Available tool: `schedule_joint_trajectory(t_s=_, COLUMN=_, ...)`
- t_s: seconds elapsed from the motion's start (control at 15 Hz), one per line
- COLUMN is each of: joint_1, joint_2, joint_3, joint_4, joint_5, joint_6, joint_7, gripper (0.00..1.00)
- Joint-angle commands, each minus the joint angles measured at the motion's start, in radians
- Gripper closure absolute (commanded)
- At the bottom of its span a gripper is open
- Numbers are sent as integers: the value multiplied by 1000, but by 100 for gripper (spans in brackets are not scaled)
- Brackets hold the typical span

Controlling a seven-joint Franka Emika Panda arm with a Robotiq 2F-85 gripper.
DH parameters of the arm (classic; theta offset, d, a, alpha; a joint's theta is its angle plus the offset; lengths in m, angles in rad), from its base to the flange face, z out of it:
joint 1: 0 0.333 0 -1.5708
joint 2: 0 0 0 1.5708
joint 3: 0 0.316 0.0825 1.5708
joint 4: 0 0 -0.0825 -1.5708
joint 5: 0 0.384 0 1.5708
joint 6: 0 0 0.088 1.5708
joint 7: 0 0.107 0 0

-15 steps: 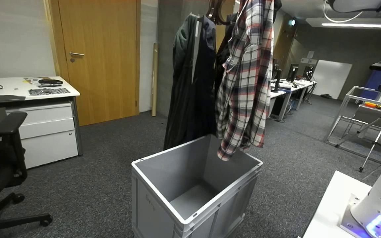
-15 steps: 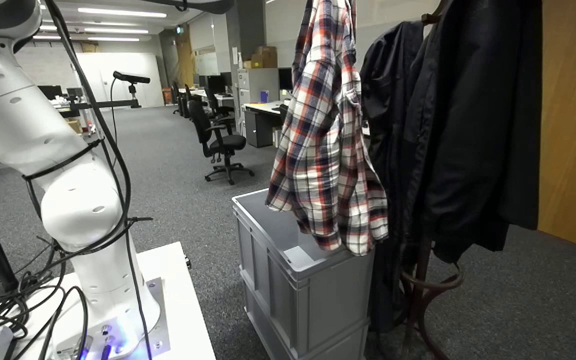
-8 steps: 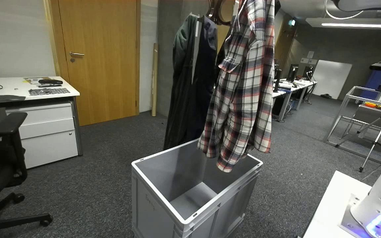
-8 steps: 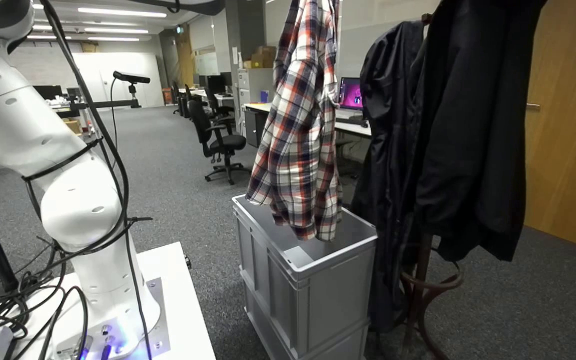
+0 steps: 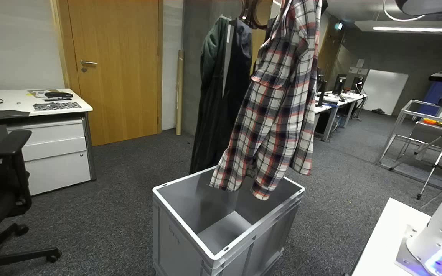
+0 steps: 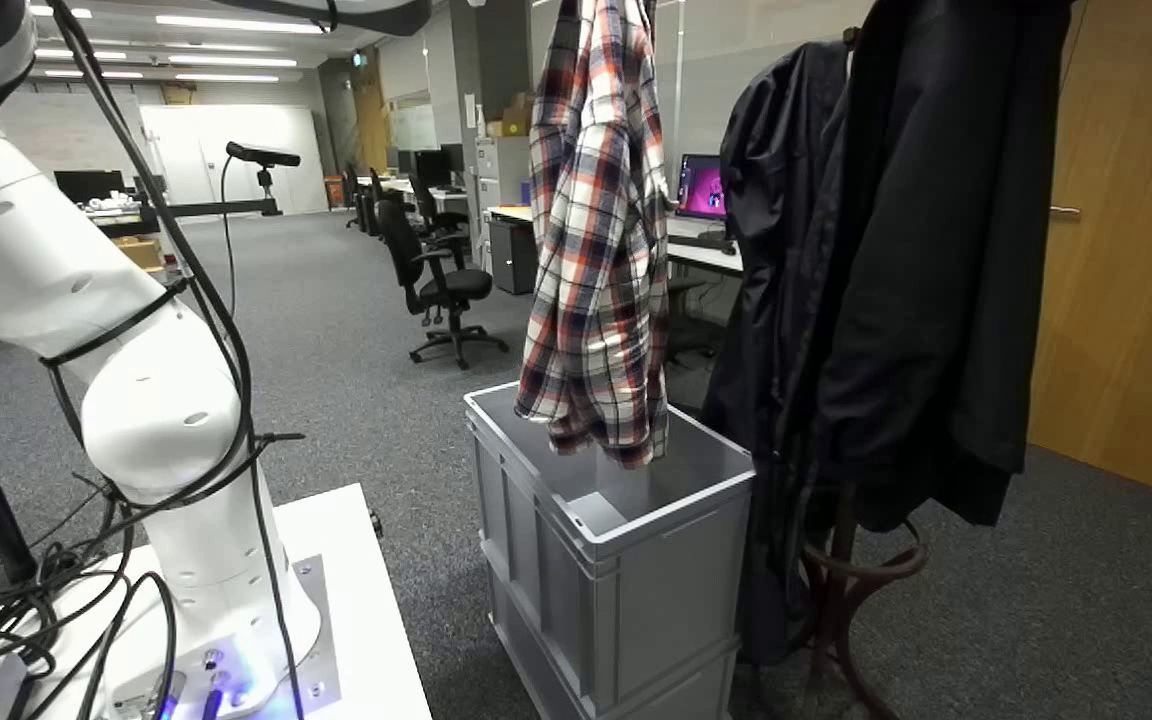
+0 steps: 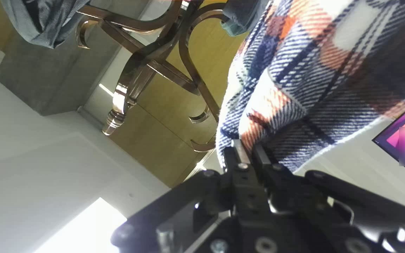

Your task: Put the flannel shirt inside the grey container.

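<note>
My pincer (image 7: pixel 249 151) is nearly closed, clamping a fold of the plaid flannel shirt (image 7: pixel 322 77). In both exterior views, the shirt hangs over the opening of the grey plastic crate (image 5: pixel 184 245); I cannot tell whether its lower end is inside. A coat stand (image 7: pixel 137 63) is beside the crate.

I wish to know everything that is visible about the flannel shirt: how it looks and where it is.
The flannel shirt is plaid in white, dark blue and red-orange; its cloth looks soft, with what seems a pocket flap. It hangs limp in loose folds, its lower end over the open grey container. In the wrist view the gripper is shut on a fold of it. Its top is cut off in both exterior views; whether it touches the grey container cannot be told.
</note>
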Motion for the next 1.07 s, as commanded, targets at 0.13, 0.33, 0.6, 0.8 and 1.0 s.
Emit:
schedule_joint_trajectory(t_s=0.13, joint_1=19, joint_2=-44, joint_3=-22, joint_4=-68, joint_5=-9, joint_6=73, joint_7=-23, gripper=99)
schedule_joint_trajectory(t_s=0.33, joint_1=21, joint_2=-18, joint_3=-28, joint_4=-83, joint_5=-19, joint_6=155, joint_7=-15, gripper=99)
schedule_joint_trajectory(t_s=0.6, joint_1=3, joint_2=23, joint_3=-27, joint_4=-81, joint_5=-24, joint_6=234, joint_7=3, gripper=99)
schedule_joint_trajectory(t_s=0.8, joint_1=0, joint_2=46, joint_3=-29, joint_4=-86, joint_5=-20, joint_6=248, joint_7=0, gripper=99)
schedule_joint_trajectory(t_s=1.0, joint_1=2, joint_2=62, joint_3=-34, joint_4=-95, joint_5=-15, joint_6=238, joint_7=-12, gripper=99)
